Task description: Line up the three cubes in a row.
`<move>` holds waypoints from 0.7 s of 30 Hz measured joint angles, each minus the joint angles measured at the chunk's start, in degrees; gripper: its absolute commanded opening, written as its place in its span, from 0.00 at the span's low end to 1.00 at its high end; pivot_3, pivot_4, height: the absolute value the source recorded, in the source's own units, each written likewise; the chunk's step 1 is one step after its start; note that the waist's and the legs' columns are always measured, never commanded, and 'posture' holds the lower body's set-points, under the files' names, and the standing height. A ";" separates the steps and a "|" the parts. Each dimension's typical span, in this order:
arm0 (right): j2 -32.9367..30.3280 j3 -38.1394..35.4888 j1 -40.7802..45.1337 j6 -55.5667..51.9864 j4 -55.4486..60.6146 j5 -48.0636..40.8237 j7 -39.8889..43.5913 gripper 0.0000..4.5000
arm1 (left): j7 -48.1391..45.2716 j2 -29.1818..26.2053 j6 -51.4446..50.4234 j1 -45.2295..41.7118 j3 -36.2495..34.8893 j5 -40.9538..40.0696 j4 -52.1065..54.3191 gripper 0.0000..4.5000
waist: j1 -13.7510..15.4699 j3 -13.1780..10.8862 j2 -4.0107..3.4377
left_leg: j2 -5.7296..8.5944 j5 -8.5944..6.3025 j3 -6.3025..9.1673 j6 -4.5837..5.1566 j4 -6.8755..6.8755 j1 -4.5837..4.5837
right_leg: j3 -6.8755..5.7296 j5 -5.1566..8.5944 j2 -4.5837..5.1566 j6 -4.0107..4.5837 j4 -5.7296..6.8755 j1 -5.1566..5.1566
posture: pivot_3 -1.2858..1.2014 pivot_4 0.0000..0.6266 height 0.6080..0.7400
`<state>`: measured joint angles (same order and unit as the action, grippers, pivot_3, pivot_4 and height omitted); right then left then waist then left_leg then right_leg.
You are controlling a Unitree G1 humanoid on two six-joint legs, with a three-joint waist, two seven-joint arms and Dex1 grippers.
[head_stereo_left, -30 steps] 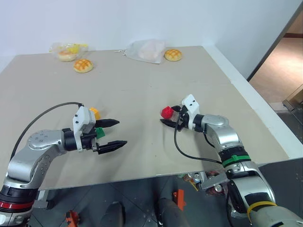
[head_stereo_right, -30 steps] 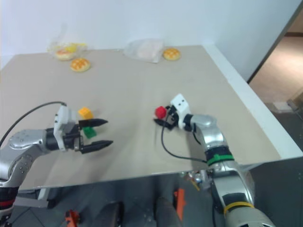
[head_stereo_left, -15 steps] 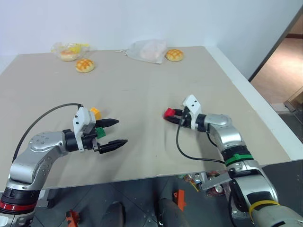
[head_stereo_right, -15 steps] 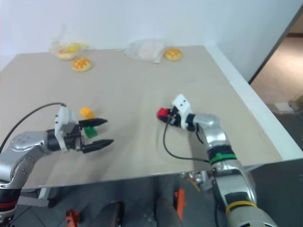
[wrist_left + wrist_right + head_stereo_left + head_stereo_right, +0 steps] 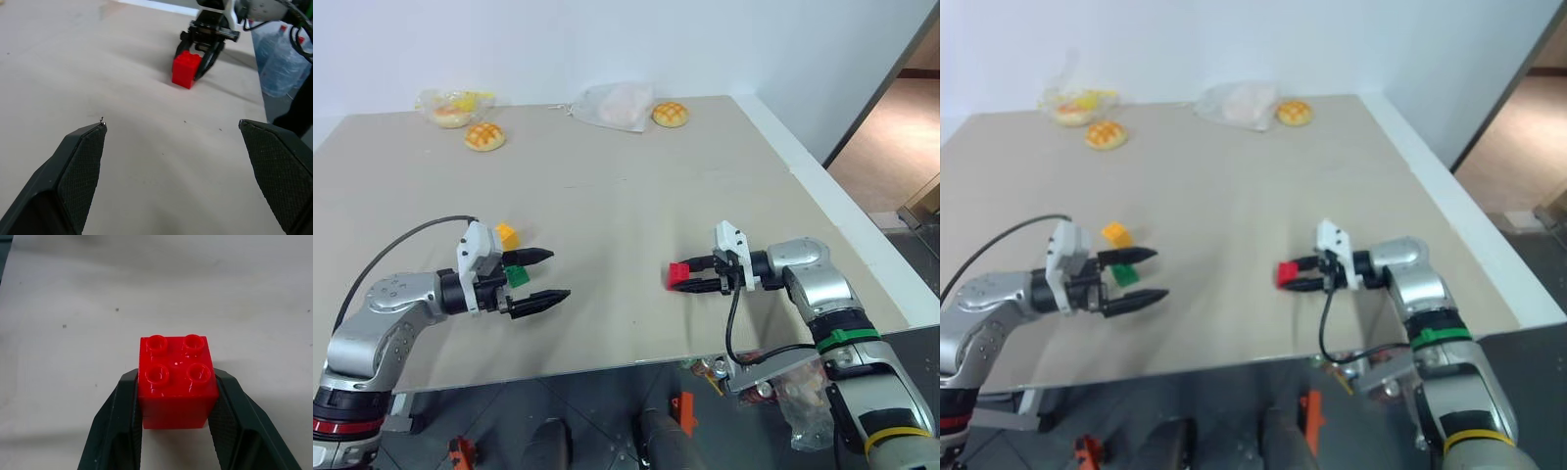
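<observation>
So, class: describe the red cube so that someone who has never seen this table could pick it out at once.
Start at the beige table and go to its near right part, where the right pincer reaches in. The red cube sits clamped between its black fingers. It is the one red studded brick; the green cube and yellow-orange cube lie far left by the left pincer.

A beige table [image 5: 636, 196] fills the scene. At its far edge, around eleven to one o'clock, lie two plastic bags [image 5: 617, 105] and two round buns [image 5: 484, 136]. Toward eight o'clock sit a yellow-orange cube [image 5: 508, 235] and a green cube [image 5: 516, 275]. A red cube [image 5: 678, 274] rests near five o'clock.
</observation>
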<state>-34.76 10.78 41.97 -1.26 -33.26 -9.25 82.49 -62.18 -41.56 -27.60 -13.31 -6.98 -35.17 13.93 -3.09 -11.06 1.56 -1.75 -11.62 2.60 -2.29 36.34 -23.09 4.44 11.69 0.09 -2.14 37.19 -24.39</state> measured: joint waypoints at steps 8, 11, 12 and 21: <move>0.76 0.66 2.76 3.85 -4.73 1.11 3.38 0.28 | -3.13 -2.59 -0.15 1.58 -0.44 -0.47 -0.26 1.00 | 0.03 0.00 0.00 | 0.00 0.00 0.02 0.00 -0.01 -0.01 | -0.01 0.00 0.00 -0.03 0.00 0.00 | 0.52 0.24 1.00; 1.29 1.02 3.14 4.52 -5.22 1.30 4.01 0.28 | -3.06 -2.59 -0.37 1.59 -0.52 -0.93 -0.25 1.00 | 0.02 0.00 0.00 | -0.02 0.00 0.03 0.00 -0.01 0.01 | -0.02 0.00 -0.02 -0.02 0.01 0.00 | 0.52 0.24 1.00; 1.32 1.04 3.14 4.62 -5.22 1.32 4.05 0.28 | -3.05 -2.58 -0.38 1.59 -0.55 -0.95 -0.25 1.00 | 0.01 0.00 0.00 | -0.03 0.00 0.03 0.00 -0.01 0.01 | -0.01 0.00 -0.02 -0.02 0.02 0.00 | 0.52 0.24 1.00; 5.19 1.61 4.16 4.33 -6.25 1.38 4.57 0.28 | -2.24 -2.46 -0.86 1.58 -0.67 -1.36 -0.24 1.00 | -1.09 0.00 0.00 | -0.03 0.00 0.03 0.00 -0.01 0.01 | -0.01 -0.06 -0.03 -0.10 0.05 0.01 | 0.52 0.24 1.00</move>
<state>-29.57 12.38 46.13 3.08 -39.51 -7.87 87.05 -64.42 -44.02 -28.46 -11.74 -7.65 -36.53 13.68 -4.18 -11.06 1.56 -1.78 -11.62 2.63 -2.29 36.33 -23.08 4.43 11.63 0.06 -2.23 37.24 -24.38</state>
